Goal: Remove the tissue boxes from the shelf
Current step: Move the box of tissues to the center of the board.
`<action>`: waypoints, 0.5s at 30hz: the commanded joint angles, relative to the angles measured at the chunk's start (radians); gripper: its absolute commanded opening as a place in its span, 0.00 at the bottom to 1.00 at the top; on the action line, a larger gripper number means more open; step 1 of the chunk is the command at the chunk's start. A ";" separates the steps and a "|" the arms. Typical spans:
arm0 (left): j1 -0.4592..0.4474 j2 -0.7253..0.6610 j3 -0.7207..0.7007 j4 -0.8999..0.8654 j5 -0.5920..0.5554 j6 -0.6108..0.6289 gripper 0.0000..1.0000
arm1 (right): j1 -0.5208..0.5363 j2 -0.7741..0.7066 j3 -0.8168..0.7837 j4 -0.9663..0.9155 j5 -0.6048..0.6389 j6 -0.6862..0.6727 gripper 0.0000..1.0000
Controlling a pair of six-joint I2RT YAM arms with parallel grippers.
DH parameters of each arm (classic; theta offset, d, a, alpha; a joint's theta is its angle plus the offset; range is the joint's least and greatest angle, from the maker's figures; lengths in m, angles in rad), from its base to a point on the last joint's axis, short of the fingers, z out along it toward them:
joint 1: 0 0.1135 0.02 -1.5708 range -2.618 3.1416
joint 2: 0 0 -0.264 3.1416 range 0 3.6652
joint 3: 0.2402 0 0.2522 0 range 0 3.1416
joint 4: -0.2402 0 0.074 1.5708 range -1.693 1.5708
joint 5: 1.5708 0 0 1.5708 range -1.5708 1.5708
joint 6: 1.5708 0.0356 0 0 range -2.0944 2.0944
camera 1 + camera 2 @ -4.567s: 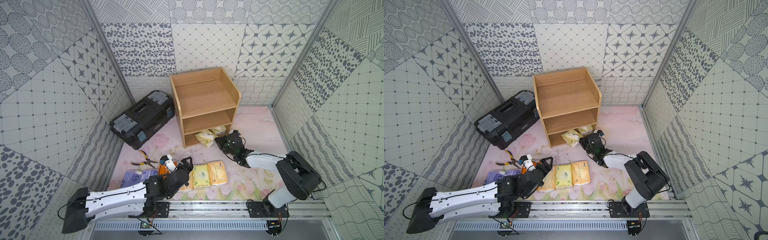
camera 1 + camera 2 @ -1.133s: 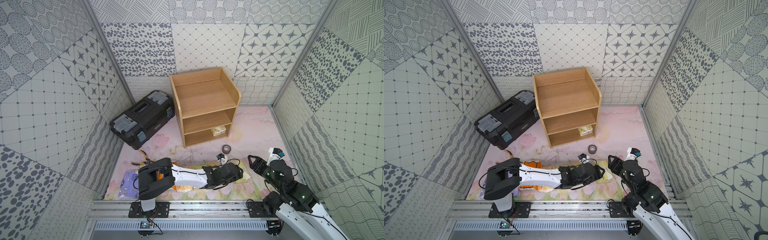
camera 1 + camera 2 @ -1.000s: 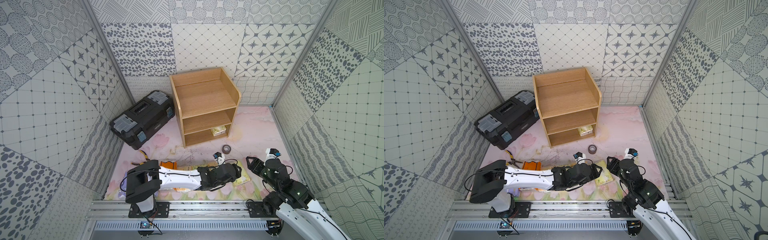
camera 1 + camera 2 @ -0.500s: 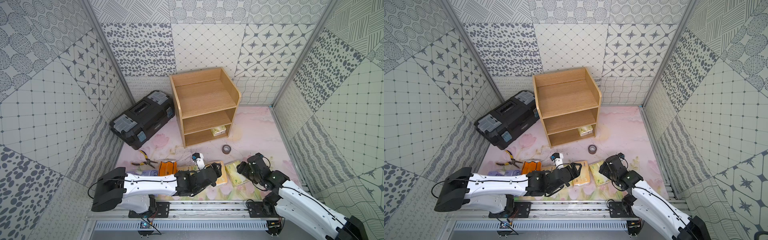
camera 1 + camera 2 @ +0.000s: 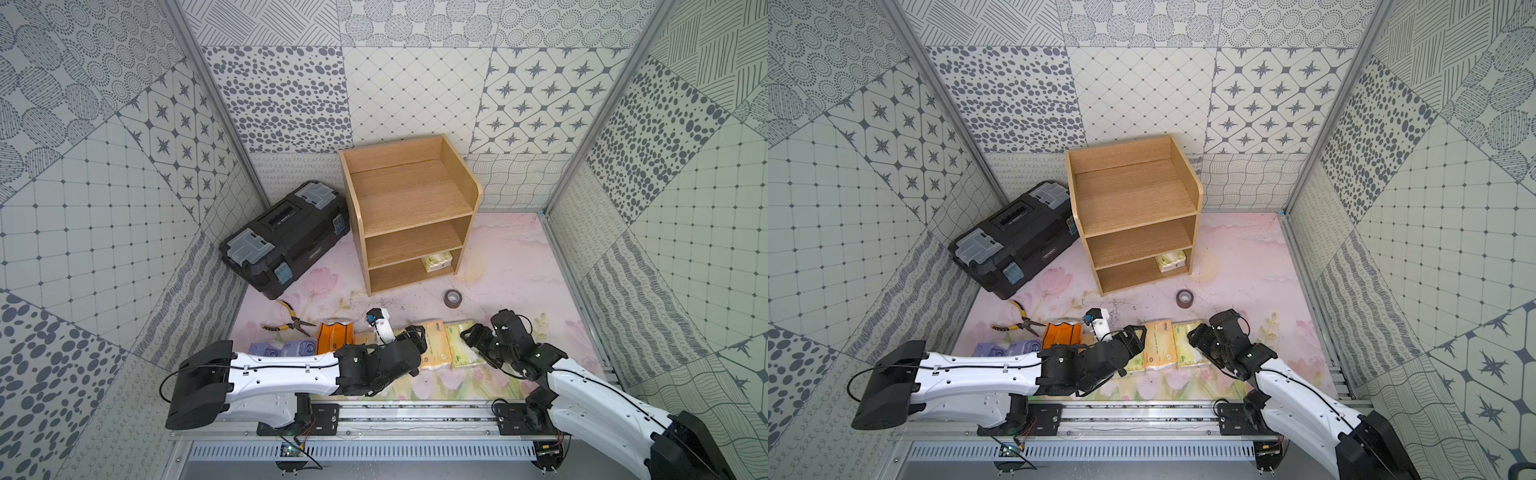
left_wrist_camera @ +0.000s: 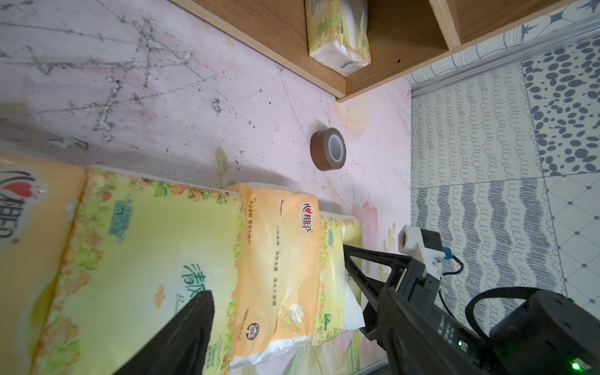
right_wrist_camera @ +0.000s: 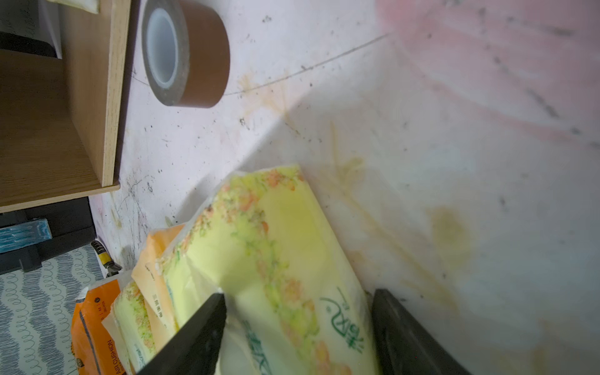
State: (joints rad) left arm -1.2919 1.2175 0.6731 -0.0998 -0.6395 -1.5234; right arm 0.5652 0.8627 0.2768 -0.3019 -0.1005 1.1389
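Note:
The wooden shelf (image 5: pixel 409 216) (image 5: pixel 1133 208) holds one yellow-green tissue box (image 5: pixel 436 261) (image 6: pixel 337 32) on its lowest tier. Several other tissue boxes lie in a row on the floor near the front: two lavender (image 5: pixel 282 347), one orange (image 5: pixel 334 337), then cream and yellow-green ones (image 5: pixel 436 345). My left gripper (image 5: pixel 415 332) (image 6: pixel 297 292) hovers open over a pale orange pack (image 6: pixel 279 259), holding nothing. My right gripper (image 5: pixel 470 334) (image 7: pixel 298 293) is open, its jaws either side of the rightmost yellow-green pack (image 7: pixel 276 246), which leans on its neighbour.
A black toolbox (image 5: pixel 286 237) stands left of the shelf. Yellow-handled pliers (image 5: pixel 291 322) lie behind the lavender packs. A brown tape roll (image 5: pixel 452 298) (image 7: pixel 185 52) sits on the floor between the shelf and the row. The metal rail (image 5: pixel 415 415) runs along the front.
One pack has left the lowest tier. My right gripper came down from the shelf with it to the row's right end and opened. My left arm drew back to the left.

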 commanded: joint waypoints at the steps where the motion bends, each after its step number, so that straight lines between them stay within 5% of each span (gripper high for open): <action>1: 0.008 -0.005 -0.008 -0.028 -0.040 -0.024 0.84 | -0.001 0.005 0.028 -0.026 0.051 -0.027 0.77; 7: 0.033 -0.021 -0.041 0.005 -0.018 -0.041 0.84 | -0.001 -0.079 0.102 -0.120 0.258 -0.123 0.78; 15: 0.078 -0.059 -0.066 0.009 -0.001 -0.028 0.84 | -0.001 0.034 0.238 0.041 0.282 -0.192 0.63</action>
State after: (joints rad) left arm -1.2369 1.1790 0.6193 -0.0990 -0.6376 -1.5517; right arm 0.5655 0.8349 0.4652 -0.3740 0.1471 0.9871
